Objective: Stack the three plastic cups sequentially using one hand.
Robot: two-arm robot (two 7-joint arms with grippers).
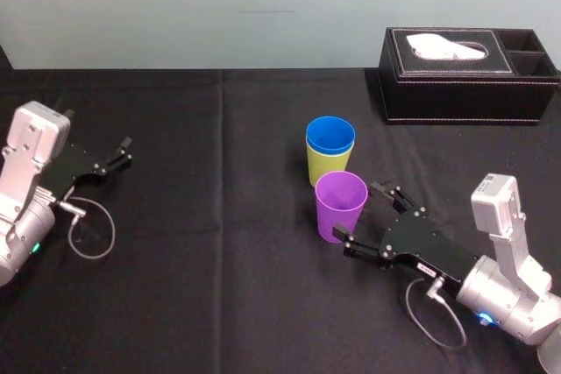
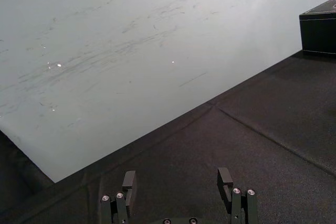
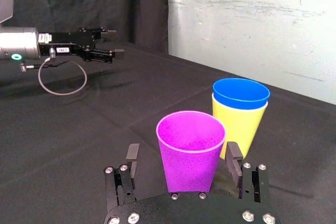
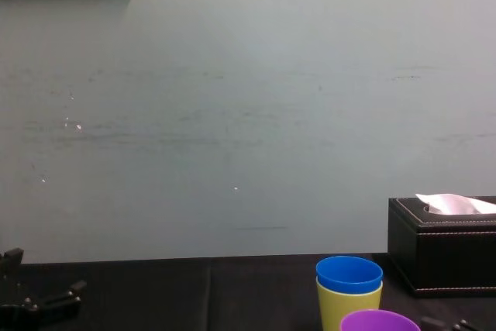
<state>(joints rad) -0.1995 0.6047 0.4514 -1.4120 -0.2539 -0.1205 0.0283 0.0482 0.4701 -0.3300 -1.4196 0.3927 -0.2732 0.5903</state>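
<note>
Over at 9 o'clock on the black table (image 1: 219, 304), my left gripper (image 1: 121, 153) sits idle with its fingers spread wide, holding nothing. Near the middle the blue cup (image 1: 330, 135) is nested in the lime-yellow cup (image 1: 329, 169), and the purple cup (image 1: 340, 205) stands upright just at their 6 o'clock. My right gripper (image 1: 358, 214), coming in from 4 o'clock, has wide jaws either side of the purple one, not clamped on it.

Table (image 1: 219, 304): purple cup (image 1: 340, 208), yellow cup (image 1: 326, 168), tissue box (image 1: 465, 85)
</note>
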